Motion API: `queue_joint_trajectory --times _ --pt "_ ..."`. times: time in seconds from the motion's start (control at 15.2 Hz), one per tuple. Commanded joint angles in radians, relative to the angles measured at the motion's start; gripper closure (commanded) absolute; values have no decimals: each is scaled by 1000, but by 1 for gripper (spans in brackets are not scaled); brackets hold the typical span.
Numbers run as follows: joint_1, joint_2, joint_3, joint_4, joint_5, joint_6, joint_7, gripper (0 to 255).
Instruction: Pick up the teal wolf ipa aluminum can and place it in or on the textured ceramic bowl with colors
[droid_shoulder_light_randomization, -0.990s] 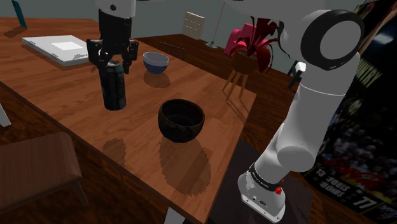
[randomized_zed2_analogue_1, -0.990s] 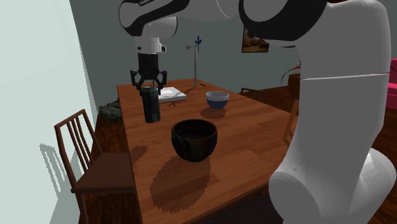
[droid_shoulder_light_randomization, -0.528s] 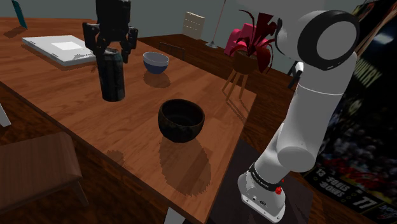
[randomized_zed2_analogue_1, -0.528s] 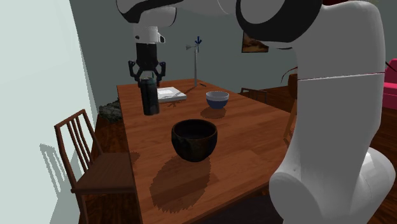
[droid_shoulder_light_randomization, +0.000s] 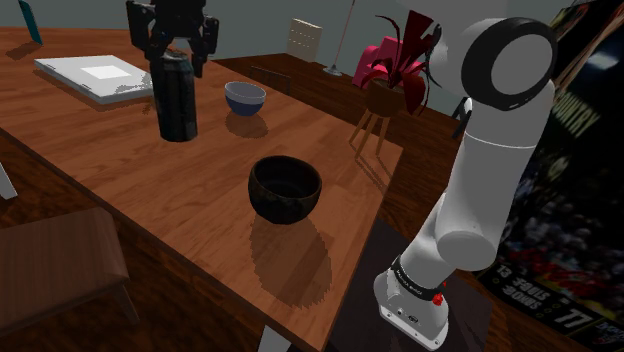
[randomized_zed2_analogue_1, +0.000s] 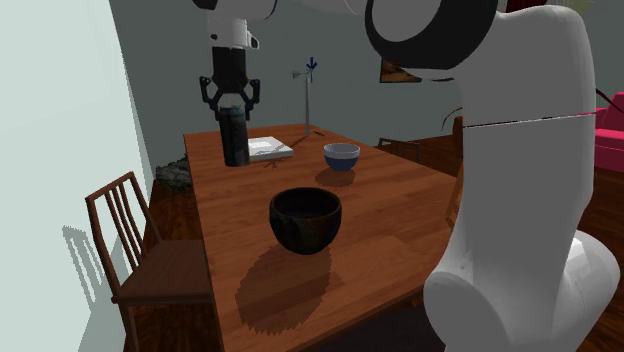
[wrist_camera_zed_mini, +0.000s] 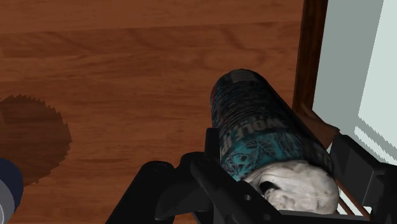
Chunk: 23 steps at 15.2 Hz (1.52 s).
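Two exterior views from behind the arm (droid_shoulder_light_randomization: 490, 150) over one table (droid_shoulder_light_randomization: 100, 150); wrist view close above.

Blue bowl (wrist_camera_zed_mini: 6, 188), prob., cut off at wrist view's edge; can (wrist_camera_zed_mini: 267, 121) label txt partly unreadable.

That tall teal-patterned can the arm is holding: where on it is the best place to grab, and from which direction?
Grip the tall teal-patterned can around its upper wall, coming straight down from above. It hangs upright and is narrow and round, so the black two-finger gripper can close on opposite sides near the top, as it does now.
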Motion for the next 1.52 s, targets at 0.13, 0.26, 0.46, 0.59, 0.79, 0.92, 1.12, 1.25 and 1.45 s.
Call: queue_joint_trajectory --times 0.13,0.26,0.46,0.59,0.79,0.92,1.12,1.25,1.45 --pt "18 35 2 104 -16 -72 8 255" --pt "-1 -12 2 61 4 -73 -3 255" --pt "-59 -165 -6 -109 74 -42 -48 255" --pt "-84 -259 -21 -203 116 -35 -81 255" --pt "-109 -390 -51 -321 170 -39 -133 255" --pt "-118 -471 -75 -389 199 -50 -167 255" --pt "-125 -586 -115 -476 231 -76 -215 255" --pt "-126 -658 -142 -526 245 -99 -245 255" --pt "-125 -760 -185 -590 257 -141 -286 255"
